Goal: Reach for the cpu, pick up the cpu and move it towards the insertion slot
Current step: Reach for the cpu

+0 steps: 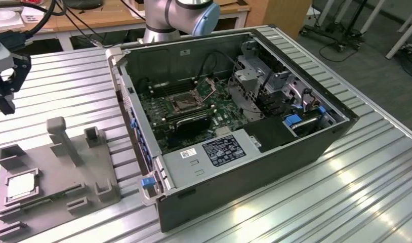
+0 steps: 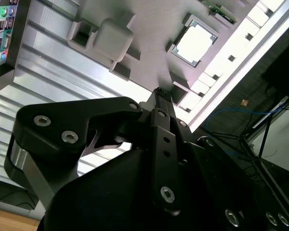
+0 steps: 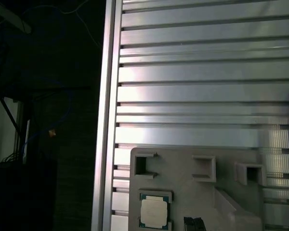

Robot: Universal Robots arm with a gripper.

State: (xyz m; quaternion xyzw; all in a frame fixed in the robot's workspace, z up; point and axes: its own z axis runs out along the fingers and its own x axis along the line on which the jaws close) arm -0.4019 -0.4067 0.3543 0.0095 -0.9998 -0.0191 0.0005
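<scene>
Pincer: the black metal pincer [image 1: 5, 93] hangs above the worktop at the exterior view's left edge, well apart from the case. It is fully shut. It has no hold of the chip.
Cpu: the small flat square cpu with a silvery-white face and thin darker rim [image 1: 20, 187] lies face up in a shallow recess. In the second wrist view it is ahead of the pincer, apart from it.
Fixture: the pale grey plastic fixture block with posts and pockets [image 1: 64, 174] likely cradles the chip so that it sits square and reachable from above.
Insertion slot: the square socket with a dark centre and shiny metal frame [image 1: 181, 104] is on the green board inside the case.
Case: the black tower computer case [image 1: 260, 177] lies on its side with the panel off, probably so you can come down on the board from above.
Stage: by my reading, the reach is under way and the pickup is not yet made.
Worktop: ribbed silver aluminium worktop [image 1: 368, 192] carries fixture and case side by side.
Room: a wooden desk with cables [image 1: 111, 15] stands behind.
</scene>
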